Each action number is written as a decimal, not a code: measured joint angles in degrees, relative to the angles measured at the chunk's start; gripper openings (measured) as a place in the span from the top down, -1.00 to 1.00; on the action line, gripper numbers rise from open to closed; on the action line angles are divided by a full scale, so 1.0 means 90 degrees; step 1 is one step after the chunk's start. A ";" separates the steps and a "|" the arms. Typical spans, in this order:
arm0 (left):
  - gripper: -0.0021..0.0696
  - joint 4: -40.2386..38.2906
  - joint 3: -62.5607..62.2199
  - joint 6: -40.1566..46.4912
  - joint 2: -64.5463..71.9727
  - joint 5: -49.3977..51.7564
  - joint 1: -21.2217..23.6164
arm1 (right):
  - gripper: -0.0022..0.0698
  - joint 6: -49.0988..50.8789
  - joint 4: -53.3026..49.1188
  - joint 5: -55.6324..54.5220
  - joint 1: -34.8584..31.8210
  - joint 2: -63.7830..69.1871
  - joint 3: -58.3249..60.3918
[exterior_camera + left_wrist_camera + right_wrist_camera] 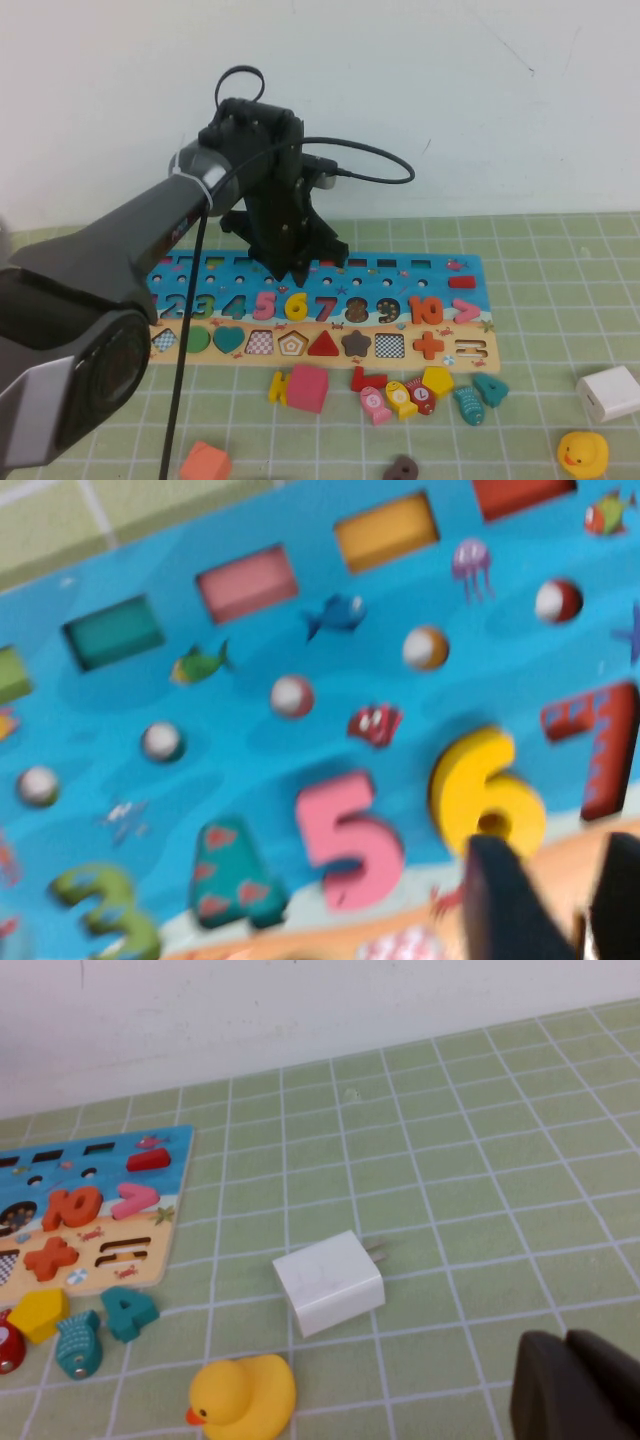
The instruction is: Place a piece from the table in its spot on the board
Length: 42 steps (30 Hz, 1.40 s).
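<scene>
The yellow numeral "6" (pixel 296 305) lies in its slot on the board (pixel 420 272), between the pink 5 and the red 7. It also shows in the left wrist view (pixel 485 790), flat on the blue part of the board (pixel 250 660). My left gripper (pixel 298 272) hovers just above the 6. In the left wrist view (pixel 565 900) it is open and empty, with the tan strip showing between its fingers. My right gripper (pixel 570 1380) is shut and empty, over the green mat (pixel 450 1160), far to the right of the board (pixel 100 1175).
Loose pieces lie in front of the board: a pink block (pixel 308 387), a yellow fish (pixel 400 397), a teal 4 (pixel 490 388), an orange block (pixel 205 462) and a brown numeral (pixel 402 468). A white charger (pixel 610 392) and a rubber duck (pixel 582 452) sit at the right.
</scene>
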 joint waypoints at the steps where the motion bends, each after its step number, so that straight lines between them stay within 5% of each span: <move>1: 0.48 0.0051 0.0000 0.0051 -0.0059 0.0087 -0.0026 | 0.94 0.0000 0.0000 0.0000 0.0000 0.0000 0.0000; 4: 0.80 0.0306 0.0000 0.0179 -0.0306 0.0248 -0.0070 | 0.94 0.0000 0.0000 0.0000 0.0000 0.0000 0.0000; 8: 0.91 0.0524 0.0106 0.0253 -0.0852 0.0225 -0.0185 | 0.94 0.0000 0.0000 0.0000 0.0000 0.0000 0.0000; 27: 0.94 0.0465 0.5653 -0.0061 -0.5744 -0.2859 -0.1028 | 0.94 0.0000 0.0000 0.0000 0.0000 0.0000 0.0000; 42: 0.94 0.0341 0.8525 -0.0419 -0.9368 -0.3090 -0.1028 | 0.94 0.0000 0.0000 0.0000 0.0000 0.0000 0.0000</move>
